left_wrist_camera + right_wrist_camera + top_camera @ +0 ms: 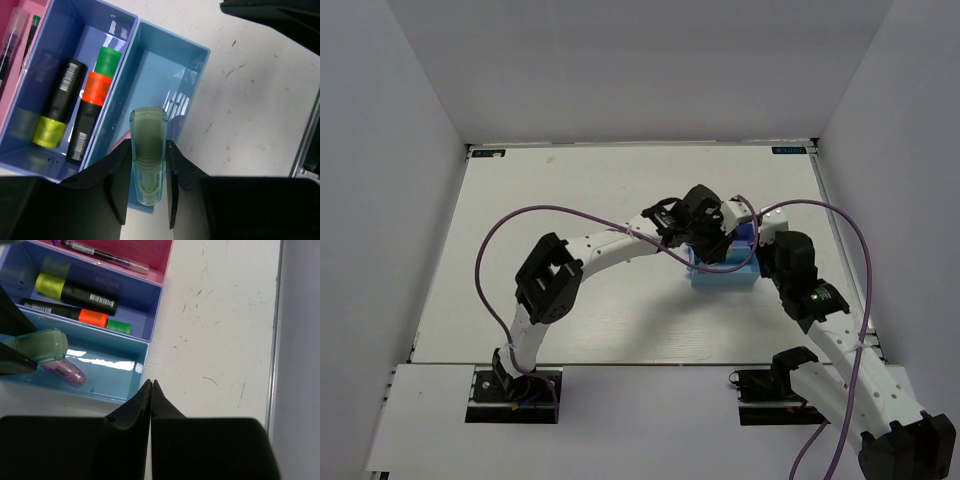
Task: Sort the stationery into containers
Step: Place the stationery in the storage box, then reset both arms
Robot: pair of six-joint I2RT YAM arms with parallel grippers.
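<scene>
Though illegible, barcode labels (69,79) on highlighters (59,107); left hand (147,162) snug around green capsule (148,130), right hand (151,387) closed, empty.

The light blue bin (156,65) is smooth, glossy plastic with bright reflections on its floor. The green capsule (148,150) and pink capsule (66,372) are translucent plastic. The yellow-ended highlighter (62,100) has a matt black barrel with a printed barcode label. The white table (260,115) looks matt and scuffed.
</scene>
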